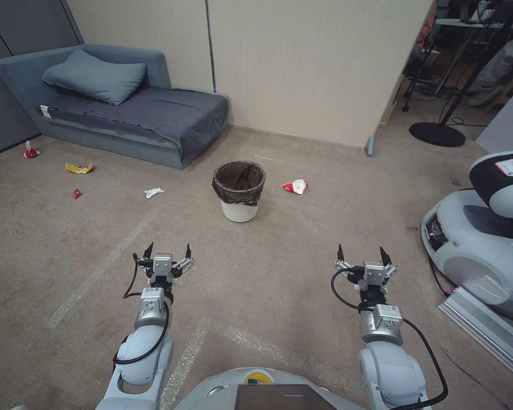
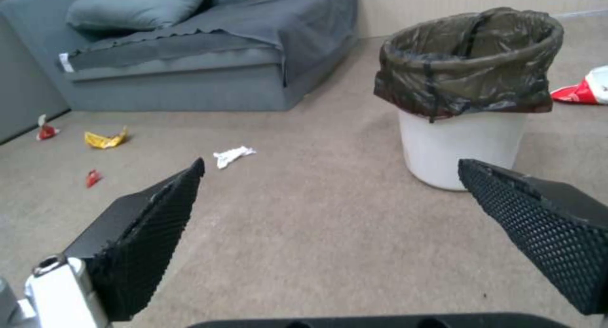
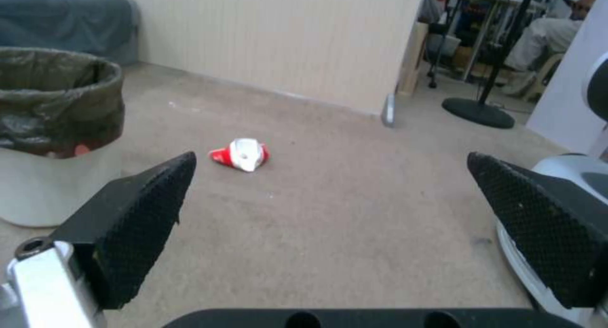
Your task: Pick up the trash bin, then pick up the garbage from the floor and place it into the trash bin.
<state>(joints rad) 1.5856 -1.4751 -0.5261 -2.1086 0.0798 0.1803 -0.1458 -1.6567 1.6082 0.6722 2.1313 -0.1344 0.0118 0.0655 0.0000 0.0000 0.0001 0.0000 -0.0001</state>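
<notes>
— Where does the trash bin (image 1: 239,192) sit?

— Just above the middle of the head view, upright on the carpet (image 1: 268,273), a white tub with a dark bag liner (image 1: 239,181) folded over its rim. What the liner holds cannot be told; its inside looks dark.

— And the garbage?

— A crushed red-and-white cup (image 1: 296,186) lies just right of the bin, near but apart. At the left of the frame, in front of the grey sofa (image 1: 125,108): a white scrap (image 1: 154,192), a small red wrapper (image 1: 76,193), a yellow wrapper (image 1: 78,168), and another red-and-white piece (image 1: 31,151) near the left edge.

— The grippers?

— The left gripper (image 1: 168,251) hovers at lower left, fingers spread wide, holding nothing. The right gripper (image 1: 362,254) hovers at lower right, likewise spread and empty. Both are well short of the bin.

— Any writing?

— A white label with red marks sits on another machine (image 1: 484,239) at the right edge; it cannot be read.
</notes>
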